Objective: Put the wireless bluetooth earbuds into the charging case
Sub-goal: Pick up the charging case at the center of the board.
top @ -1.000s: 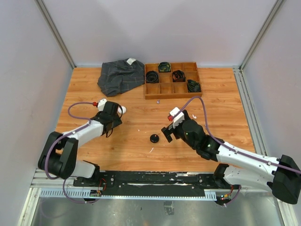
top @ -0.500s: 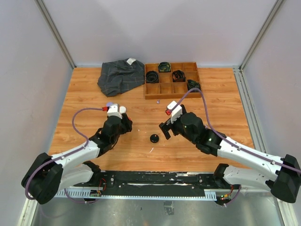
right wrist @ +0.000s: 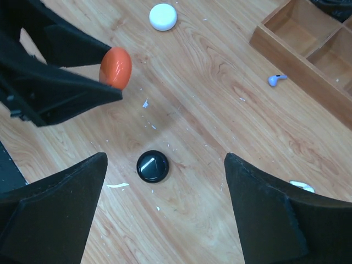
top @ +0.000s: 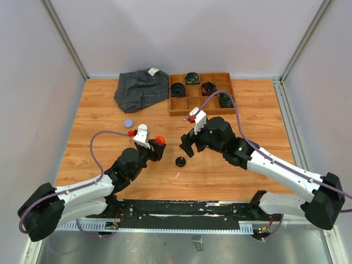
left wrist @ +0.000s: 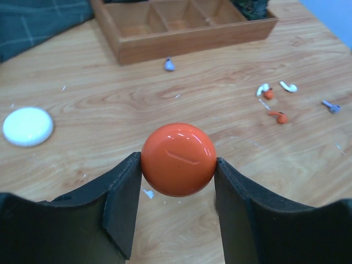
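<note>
My left gripper (left wrist: 177, 166) is shut on a round orange-red charging case (left wrist: 178, 159), held well above the wood; from above the case (top: 159, 139) shows at the table's middle. Beyond it lie the earbuds: a purple one (left wrist: 170, 65), two white ones (left wrist: 263, 88), two orange ones (left wrist: 280, 116) and a bluish one (left wrist: 330, 106). My right gripper (right wrist: 165, 160) hangs open over a black round case (right wrist: 152, 166), not touching it. A purple earbud (right wrist: 276, 80) and a white earbud (right wrist: 301, 187) show in the right wrist view too.
A white round case (left wrist: 27, 126) lies left of the left gripper. At the back stands a wooden compartment tray (top: 177, 113) with coiled black belts, and a folded grey checked cloth (top: 140, 88) lies to its left. Small white chips dot the tabletop.
The left arm has swung right toward the table's middle, carrying the orange case. The right gripper has moved left and farther back, above the black case, and its jaws have narrowed slightly.
</note>
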Controlling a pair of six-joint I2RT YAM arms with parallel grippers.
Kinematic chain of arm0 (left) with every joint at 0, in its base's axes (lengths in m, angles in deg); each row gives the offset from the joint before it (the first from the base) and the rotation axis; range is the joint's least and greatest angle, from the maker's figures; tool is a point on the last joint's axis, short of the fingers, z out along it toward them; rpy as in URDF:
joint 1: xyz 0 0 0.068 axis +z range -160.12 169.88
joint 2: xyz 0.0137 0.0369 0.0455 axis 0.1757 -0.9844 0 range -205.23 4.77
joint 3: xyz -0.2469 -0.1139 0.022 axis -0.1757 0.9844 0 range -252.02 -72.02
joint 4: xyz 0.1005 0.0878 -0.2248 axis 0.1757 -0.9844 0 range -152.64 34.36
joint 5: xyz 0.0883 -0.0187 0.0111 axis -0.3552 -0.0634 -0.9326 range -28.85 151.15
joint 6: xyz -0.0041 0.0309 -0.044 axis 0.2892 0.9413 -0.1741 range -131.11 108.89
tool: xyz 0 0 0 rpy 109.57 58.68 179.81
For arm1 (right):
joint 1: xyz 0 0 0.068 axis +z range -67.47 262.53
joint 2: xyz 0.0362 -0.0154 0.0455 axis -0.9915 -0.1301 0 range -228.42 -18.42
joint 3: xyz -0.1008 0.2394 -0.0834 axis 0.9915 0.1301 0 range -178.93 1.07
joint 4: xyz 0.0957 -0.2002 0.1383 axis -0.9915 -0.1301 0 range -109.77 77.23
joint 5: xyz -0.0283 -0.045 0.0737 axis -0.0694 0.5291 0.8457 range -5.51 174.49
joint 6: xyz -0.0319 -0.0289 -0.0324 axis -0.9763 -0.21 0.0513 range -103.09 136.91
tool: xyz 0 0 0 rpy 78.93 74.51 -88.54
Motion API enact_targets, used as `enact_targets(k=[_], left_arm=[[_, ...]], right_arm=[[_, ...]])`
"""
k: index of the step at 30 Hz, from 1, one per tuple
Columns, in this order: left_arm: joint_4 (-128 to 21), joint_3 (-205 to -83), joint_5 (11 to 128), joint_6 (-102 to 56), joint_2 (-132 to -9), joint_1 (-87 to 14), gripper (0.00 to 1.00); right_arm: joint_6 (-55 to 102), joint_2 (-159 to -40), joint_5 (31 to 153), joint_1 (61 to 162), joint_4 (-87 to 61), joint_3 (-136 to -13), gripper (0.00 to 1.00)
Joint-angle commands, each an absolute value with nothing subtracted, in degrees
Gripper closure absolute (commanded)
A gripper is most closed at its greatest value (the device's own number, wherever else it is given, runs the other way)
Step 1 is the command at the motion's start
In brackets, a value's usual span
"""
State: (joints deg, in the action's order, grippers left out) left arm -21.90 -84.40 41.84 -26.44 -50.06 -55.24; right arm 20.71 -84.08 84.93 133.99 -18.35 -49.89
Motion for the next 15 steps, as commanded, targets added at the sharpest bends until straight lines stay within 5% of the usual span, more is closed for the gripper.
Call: enact_targets(k=[1, 15], left_arm=[[-15.29, -83.69, 44.00, -18.75, -48.54, -57.87, 0.51], [-6.77, -80.91, 53.90, -5.88, -47.34, -62.13, 0.53]], right_arm=[[27.18, -85.34, 96.72, 129.64, -17.62, -52.82, 0.12], [35.30, -93.78, 107.45, 128.52, -15.74, -57.55, 0.34]])
